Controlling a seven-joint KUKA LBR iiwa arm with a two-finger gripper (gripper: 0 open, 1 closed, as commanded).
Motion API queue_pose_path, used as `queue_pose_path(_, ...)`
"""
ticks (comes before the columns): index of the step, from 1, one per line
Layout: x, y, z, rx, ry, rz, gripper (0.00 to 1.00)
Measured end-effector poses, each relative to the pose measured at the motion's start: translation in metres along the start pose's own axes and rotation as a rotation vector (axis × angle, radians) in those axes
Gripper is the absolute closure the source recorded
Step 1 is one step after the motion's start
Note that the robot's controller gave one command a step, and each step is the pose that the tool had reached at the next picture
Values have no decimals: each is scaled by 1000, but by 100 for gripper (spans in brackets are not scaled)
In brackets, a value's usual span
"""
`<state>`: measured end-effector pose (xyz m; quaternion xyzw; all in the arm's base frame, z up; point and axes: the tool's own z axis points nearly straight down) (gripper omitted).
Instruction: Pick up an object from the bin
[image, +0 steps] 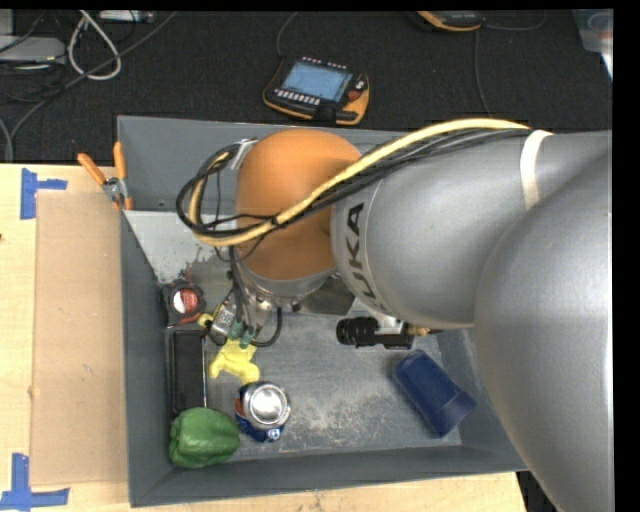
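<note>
Yellow toy (232, 360) lies by the claw (231, 324), whose grip cannot be told beneath the orange cover (290, 205).

Grey bin (143, 380) all round, and just below the gripper (232, 328) in the view there's a bright yellow toy (232, 360), then a can (263, 408) flashing a silver top over a blue-and-red side, then a glossy green pepper (203, 437) furthest down. Left of the gripper sit a red-and-silver round thing (185, 300) and a flat black bar (187, 372); right of it, a black cylinder (375, 332) and a deep blue block (432, 392). Above the gripper are the orange cover (295, 200), the silver arm (450, 240) with black lettering, a yellow cable (470, 126) and black cables (187, 195).
</note>
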<state>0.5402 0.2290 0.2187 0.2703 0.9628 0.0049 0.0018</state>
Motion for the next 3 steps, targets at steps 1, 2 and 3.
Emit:
queue_pose_path(1,8,-43,48,15,11,-172,100)
queue_pose_path(2,-42,-4,19,-5,-4,-157,100)
queue_pose_path(3,-38,-12,4,4,4,-166,100)
